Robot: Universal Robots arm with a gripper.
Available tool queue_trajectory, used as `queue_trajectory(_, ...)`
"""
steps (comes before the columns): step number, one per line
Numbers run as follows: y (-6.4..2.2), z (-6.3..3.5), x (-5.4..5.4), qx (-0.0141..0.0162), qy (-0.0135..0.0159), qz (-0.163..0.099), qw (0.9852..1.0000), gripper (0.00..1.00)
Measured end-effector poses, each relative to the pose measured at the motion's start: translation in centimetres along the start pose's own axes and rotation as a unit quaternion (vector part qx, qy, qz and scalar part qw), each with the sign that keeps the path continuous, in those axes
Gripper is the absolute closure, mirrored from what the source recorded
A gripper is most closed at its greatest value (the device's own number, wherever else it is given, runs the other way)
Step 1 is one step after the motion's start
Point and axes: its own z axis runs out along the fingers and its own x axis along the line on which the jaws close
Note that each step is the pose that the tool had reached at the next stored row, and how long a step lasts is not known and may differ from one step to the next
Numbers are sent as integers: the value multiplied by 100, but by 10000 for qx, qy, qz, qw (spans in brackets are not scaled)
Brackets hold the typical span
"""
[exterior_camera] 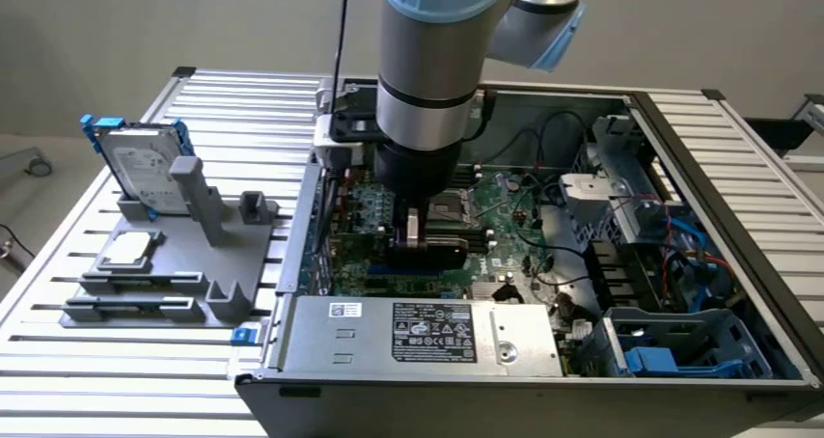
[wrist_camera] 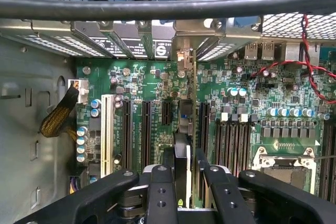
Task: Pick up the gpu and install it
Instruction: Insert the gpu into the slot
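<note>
Hand [wrist_camera: 183, 156] opening round the gpu [wrist_camera: 184, 121] — edge-on over the motherboard [wrist_camera: 247, 108] — power-supply label [exterior_camera: 434, 330] unreadable.

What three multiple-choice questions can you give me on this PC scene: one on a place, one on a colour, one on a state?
1. Where is the gpu?
A. in a box
B. between the fingers, over the motherboard
C. on a shelf

2. What colour is the frame round the hard drive?
A. red
B. blue
C. yellow

3. How is the case?
A. open
B. shut with a panel
C. wrapped in cloth

Answers:
1 B: the card stands edge-on between the fingers above the motherboard.
2 B: blue edges show round the silver drive.
3 A: the motherboard inside lies in plain sight.
</note>
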Motion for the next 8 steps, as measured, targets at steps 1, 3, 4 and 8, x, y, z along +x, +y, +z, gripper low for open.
queue_trajectory(1,-4,0,-1,-14,-1,1,10000,74)
queue_trajectory(3,-11,-2,-2,-45,-1,2,10000,74)
queue_trajectory(4,-15,-2,-2,-60,-2,2,10000,74)
queue_trajectory(8,-36,-4,-1,-87,-2,4,10000,74)
